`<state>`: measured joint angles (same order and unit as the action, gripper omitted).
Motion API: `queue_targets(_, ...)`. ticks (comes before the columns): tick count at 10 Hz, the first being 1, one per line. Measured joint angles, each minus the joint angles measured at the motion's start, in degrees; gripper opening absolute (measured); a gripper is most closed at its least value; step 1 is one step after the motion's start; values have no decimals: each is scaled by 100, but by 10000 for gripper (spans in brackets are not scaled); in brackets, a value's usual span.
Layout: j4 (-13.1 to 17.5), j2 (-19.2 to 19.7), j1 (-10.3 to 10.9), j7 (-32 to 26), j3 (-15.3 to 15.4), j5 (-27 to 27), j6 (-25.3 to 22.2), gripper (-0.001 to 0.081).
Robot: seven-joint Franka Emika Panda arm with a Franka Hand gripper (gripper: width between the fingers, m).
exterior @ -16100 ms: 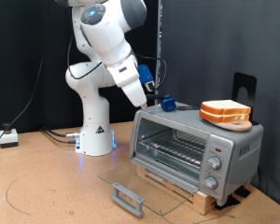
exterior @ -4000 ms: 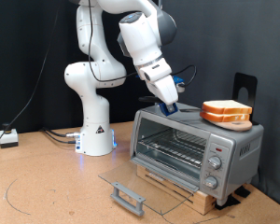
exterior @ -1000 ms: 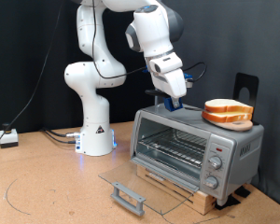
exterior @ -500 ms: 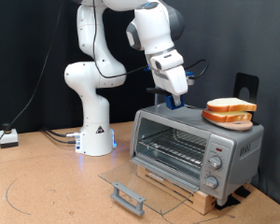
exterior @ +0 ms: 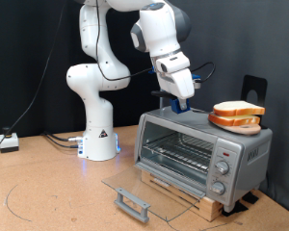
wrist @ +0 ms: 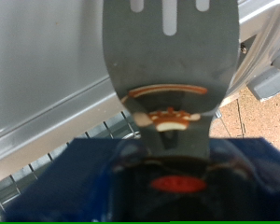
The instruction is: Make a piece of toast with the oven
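Note:
The silver oven (exterior: pixel 197 144) stands at the exterior view's right with its glass door (exterior: pixel 149 186) dropped open and its wire rack (exterior: pixel 178 154) bare. Two near-identical bread slices lie stacked on its roof, the upper one (exterior: pixel 238 109) on the lower one (exterior: pixel 233 122). I cannot tell which is the piece of toast. My gripper (exterior: pixel 183 96) hovers over the roof just left of the stack, shut on a spatula with a blue handle. In the wrist view its grey slotted blade (wrist: pixel 170 56) points over the oven's roof (wrist: pixel 47 84). No bread shows there.
The oven sits on a wooden pallet (exterior: pixel 183 197), and its grey door handle (exterior: pixel 132 203) juts towards the exterior view's bottom. Two knobs (exterior: pixel 222 168) are at its right. A black stand (exterior: pixel 252 89) rises behind it. The arm's base (exterior: pixel 98 135) and cables (exterior: pixel 58 140) are at the left.
Over the last second the bread stack shifted slightly to the exterior view's right on the roof, with the gripper and spatula close against it. Earlier the arm swung across from the left.

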<state>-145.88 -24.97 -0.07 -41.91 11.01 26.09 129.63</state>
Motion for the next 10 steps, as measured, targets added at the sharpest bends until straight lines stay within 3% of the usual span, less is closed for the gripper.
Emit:
queue_targets(4, 113, -70, 1, -312, -240, 141, -250, 396)
queue_targets(10, 194, -57, -25, -291, -283, 29, -404, 396)
